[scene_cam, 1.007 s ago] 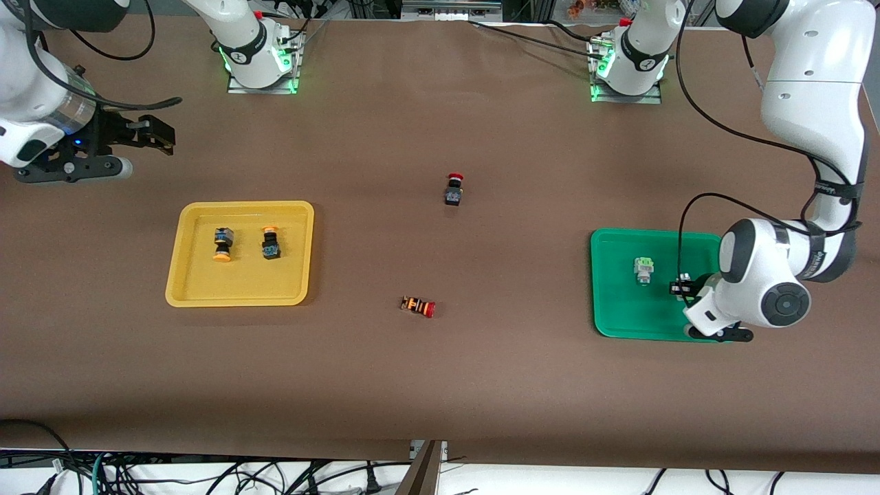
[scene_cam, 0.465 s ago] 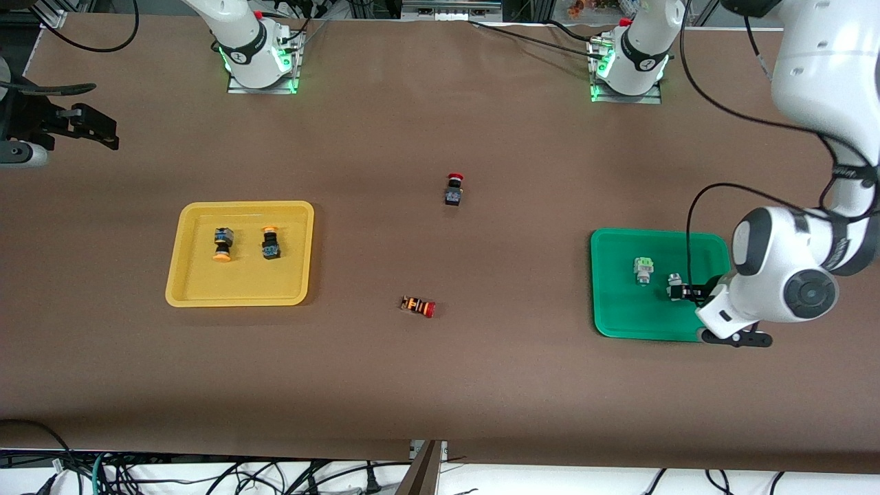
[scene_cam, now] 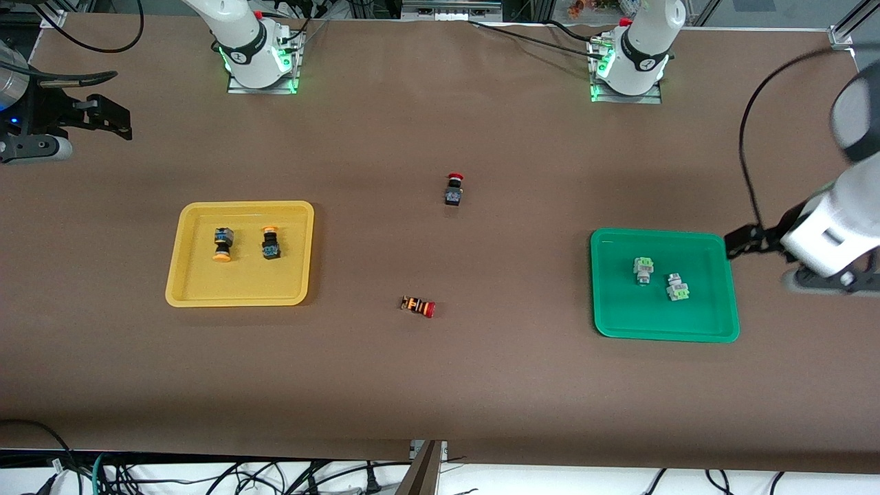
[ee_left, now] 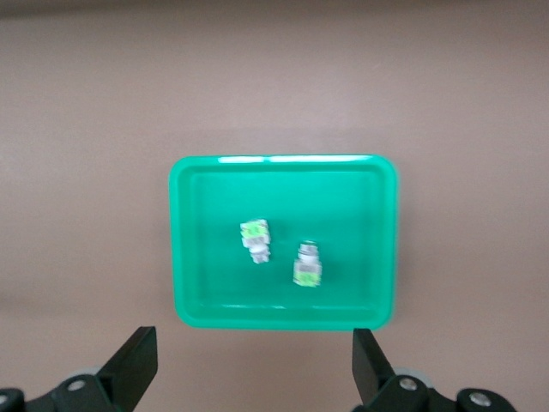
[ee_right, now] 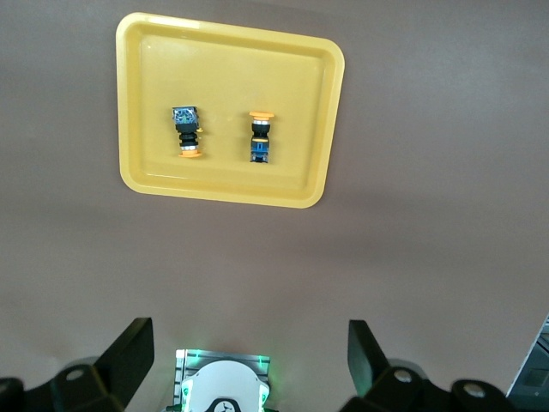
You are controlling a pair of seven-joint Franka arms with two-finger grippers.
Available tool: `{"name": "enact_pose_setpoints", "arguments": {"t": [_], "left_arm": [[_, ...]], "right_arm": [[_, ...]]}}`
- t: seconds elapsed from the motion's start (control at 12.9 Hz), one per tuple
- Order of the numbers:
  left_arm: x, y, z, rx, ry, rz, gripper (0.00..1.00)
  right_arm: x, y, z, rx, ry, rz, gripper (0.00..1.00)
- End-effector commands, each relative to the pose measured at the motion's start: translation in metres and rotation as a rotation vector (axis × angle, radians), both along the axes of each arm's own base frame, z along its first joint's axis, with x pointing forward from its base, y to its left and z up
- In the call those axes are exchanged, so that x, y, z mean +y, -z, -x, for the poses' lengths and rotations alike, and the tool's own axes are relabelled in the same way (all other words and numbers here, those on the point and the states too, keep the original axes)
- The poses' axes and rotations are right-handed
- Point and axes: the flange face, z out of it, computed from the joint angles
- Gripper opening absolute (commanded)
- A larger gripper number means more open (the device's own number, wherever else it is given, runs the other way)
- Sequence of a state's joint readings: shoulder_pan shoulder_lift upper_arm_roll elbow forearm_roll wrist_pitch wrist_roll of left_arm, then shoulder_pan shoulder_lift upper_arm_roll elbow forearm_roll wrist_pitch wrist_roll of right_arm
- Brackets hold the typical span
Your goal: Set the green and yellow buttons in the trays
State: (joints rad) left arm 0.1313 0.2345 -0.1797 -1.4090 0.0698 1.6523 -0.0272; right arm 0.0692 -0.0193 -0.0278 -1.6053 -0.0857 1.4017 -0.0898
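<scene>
Two pale-green buttons [scene_cam: 642,269] [scene_cam: 677,287] lie side by side in the green tray [scene_cam: 619,323], right of centre in the front view. Two yellow-capped buttons [scene_cam: 222,245] [scene_cam: 271,243] rest in the yellow tray [scene_cam: 237,295], left of centre. My left gripper [ee_left: 253,365] hangs spread wide and empty over the table at the right edge. My right gripper [ee_right: 249,365] waits spread wide at the upper left edge.

Even, bright overhead light covers the matte brown table [scene_cam: 440,385], with only small soft shadows. At the front view's right edge the white left arm [scene_cam: 835,227] is smeared by motion blur. The shallow green plastic tray [ee_left: 193,257] looks slightly soft, with a pale glare streak on its rim.
</scene>
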Motion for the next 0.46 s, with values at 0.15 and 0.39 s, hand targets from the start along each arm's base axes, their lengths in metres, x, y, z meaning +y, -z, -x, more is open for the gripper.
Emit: {"name": "enact_pose_setpoints", "arguments": {"t": [0.15, 0.39], "left_arm": [[-0.01, -0.021, 0.077, 0.014, -0.001, 0.002, 1.0], [-0.017, -0.017, 0.081, 0.026, 0.013, -0.002, 1.0]], "right_arm": [[-0.009, -0.002, 0.001, 0.015, 0.008, -0.013, 1.0], [-0.011, -0.002, 0.0, 0.012, 0.012, -0.022, 1.0]]}}
